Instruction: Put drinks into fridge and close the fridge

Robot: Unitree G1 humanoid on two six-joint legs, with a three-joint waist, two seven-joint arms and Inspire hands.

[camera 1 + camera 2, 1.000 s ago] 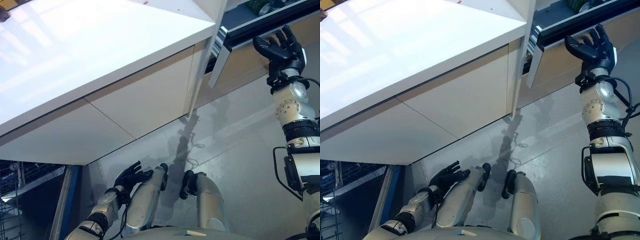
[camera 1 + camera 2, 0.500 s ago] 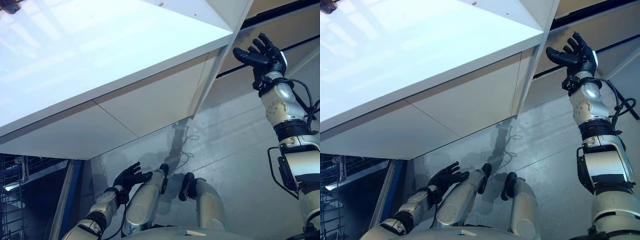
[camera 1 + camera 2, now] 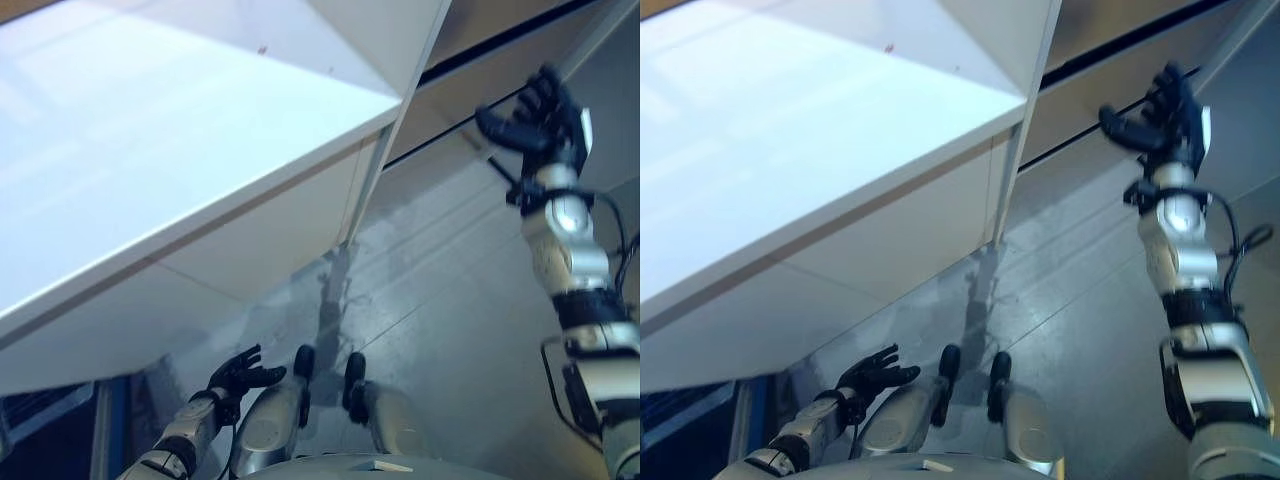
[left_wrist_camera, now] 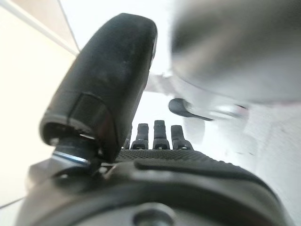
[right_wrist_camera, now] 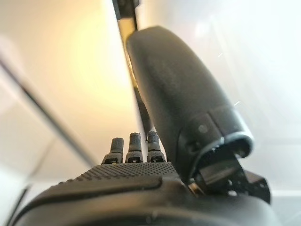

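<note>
Fridge door (image 3: 480, 85) looks shut, a tan panel with a dark seam running diagonally up-right past the white bench (image 3: 180, 150) corner. Right hand (image 3: 540, 115) raised at the seam, fingers spread, empty. Left hand (image 3: 235, 375) low under the bench, relaxed, empty. No drinks visible.
</note>
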